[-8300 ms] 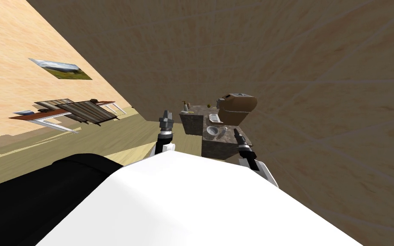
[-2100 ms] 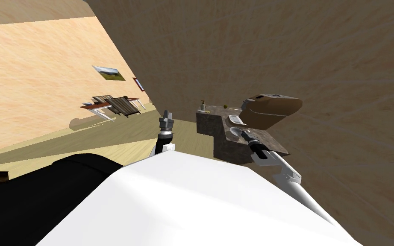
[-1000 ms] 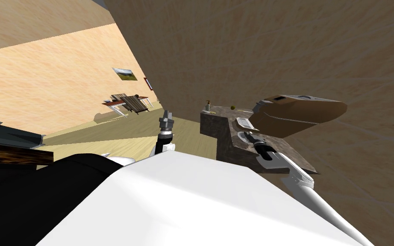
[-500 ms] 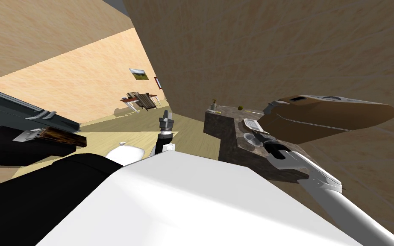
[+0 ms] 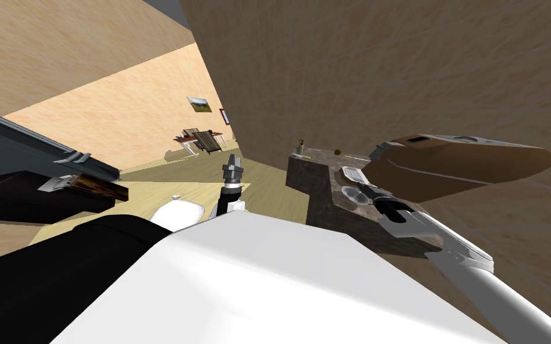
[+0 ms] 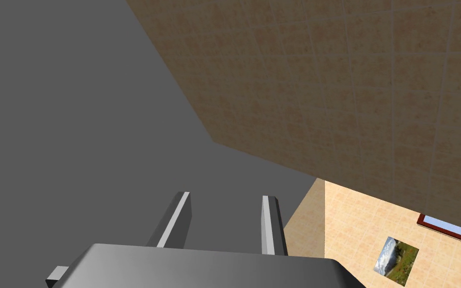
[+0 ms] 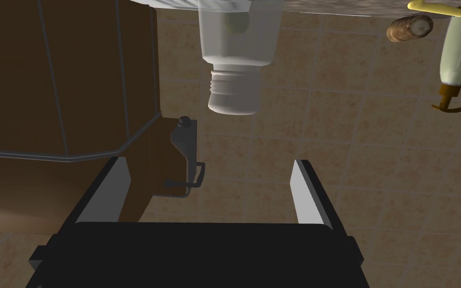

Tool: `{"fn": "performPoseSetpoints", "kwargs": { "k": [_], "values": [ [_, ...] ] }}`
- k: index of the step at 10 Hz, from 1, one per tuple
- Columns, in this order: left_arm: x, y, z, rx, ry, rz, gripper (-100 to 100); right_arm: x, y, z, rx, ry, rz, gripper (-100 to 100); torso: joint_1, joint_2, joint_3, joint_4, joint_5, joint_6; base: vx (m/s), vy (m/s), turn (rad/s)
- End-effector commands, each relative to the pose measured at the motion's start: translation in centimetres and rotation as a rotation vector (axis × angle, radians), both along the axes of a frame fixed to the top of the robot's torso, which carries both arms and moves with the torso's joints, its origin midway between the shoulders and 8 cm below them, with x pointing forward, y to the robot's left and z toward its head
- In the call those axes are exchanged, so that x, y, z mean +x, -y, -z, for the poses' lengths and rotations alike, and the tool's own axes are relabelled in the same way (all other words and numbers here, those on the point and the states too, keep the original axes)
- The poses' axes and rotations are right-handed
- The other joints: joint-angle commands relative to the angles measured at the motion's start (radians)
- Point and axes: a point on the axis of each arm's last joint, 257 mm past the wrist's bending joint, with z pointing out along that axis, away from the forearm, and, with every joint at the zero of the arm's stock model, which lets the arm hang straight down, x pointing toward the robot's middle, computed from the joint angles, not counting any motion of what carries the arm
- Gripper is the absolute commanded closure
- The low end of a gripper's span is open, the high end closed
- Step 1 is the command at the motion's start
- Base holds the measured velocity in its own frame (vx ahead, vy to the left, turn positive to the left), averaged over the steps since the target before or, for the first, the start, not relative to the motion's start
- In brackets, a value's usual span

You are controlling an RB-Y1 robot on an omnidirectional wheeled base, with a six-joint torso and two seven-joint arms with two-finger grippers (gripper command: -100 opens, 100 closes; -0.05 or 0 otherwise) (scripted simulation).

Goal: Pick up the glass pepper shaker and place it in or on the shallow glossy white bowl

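In the right wrist view the clear pepper shaker [image 7: 234, 45] with a grey cap stands on the counter just ahead of my right gripper [image 7: 209, 192]. The fingers [image 7: 310, 192] are open and apart from it, with nothing between them. That picture is rolled, so the shaker hangs from its top edge. In the head view my right gripper [image 5: 369, 192] reaches over the dark stone counter [image 5: 322, 185], right beside the shallow white bowl [image 5: 349, 192]. My left gripper [image 5: 231, 162] is held up over the floor, away from the counter, its fingers [image 6: 174, 220] a narrow gap apart and empty.
A big brown appliance [image 5: 459, 164] stands on the counter against the wall, close to my right hand. A white rectangular dish [image 5: 354, 174] lies beyond the bowl. A soap dispenser [image 7: 457, 55] stands at the counter's far end. A dark cabinet [image 5: 41, 173] is on my left.
I have turned and closed in on the counter, so the whole view has shifted. My right arm has stretched out over the counter to the bowl. The left arm has kept its pose.
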Motion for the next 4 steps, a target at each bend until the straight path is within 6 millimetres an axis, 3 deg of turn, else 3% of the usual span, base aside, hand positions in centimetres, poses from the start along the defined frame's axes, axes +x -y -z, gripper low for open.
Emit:
{"fn": "performPoseSetpoints", "kwargs": {
  "k": [1,4],
  "values": [
    [0.00,0.00,0.00,0.000,0.000,0.000,0,0.00,0.00,0.00,0.000,0.000,0.000,0,0.000,0.000,0.000,0.000,0.000,0.000,0.000,0.000,0.000],
    [0.00,0.00,0.00,0.000,0.000,0.000,0,0.00,0.00,0.00,0.000,0.000,0.000,0,0.000,0.000,0.000,0.000,0.000,0.000,0.000,0.000,0.000]
  ]
}}
